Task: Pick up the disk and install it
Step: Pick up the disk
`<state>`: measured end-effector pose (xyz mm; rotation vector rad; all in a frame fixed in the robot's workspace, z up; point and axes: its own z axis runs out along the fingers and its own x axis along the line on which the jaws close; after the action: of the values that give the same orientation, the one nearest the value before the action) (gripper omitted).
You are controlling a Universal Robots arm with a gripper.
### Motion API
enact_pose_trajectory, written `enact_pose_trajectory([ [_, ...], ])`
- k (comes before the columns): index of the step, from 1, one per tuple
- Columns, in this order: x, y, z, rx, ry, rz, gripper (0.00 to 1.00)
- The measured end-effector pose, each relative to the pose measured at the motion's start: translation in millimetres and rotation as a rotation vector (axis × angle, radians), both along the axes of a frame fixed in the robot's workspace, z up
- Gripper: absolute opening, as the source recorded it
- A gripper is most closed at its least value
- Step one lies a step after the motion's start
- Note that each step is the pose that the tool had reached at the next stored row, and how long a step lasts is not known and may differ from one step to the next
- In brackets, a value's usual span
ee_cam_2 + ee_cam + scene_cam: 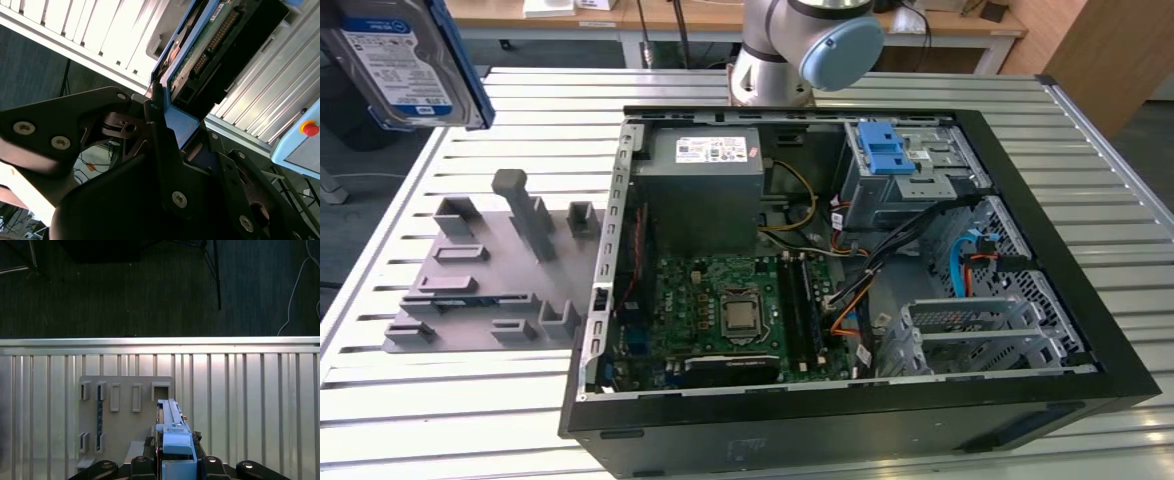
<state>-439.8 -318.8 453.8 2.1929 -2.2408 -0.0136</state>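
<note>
Disk (403,62) aloft at exterior view's upper left, label facing camera, well apart from open computer case (854,432). Your claw (177,117) closed tight on disk's blue carrier bracket, nothing else in its grasp. Grey fixture plate (480,290) lies on slatted table (454,420), just beside case on exterior view's left. Silver cage (927,170) with blue latch sits inside case, far corner.

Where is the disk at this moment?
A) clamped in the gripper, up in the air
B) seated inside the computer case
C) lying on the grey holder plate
A: in the first wrist view the gripper is shut on the disk by its blue bracket, and the exterior view shows it high above the table.
</note>
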Motion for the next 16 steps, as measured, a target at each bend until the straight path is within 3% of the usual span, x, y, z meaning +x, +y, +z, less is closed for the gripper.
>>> enact_pose_trajectory([
  [16,0.0,0.4,10.8,-0.0002,0.0000,0.000,0.36],
])
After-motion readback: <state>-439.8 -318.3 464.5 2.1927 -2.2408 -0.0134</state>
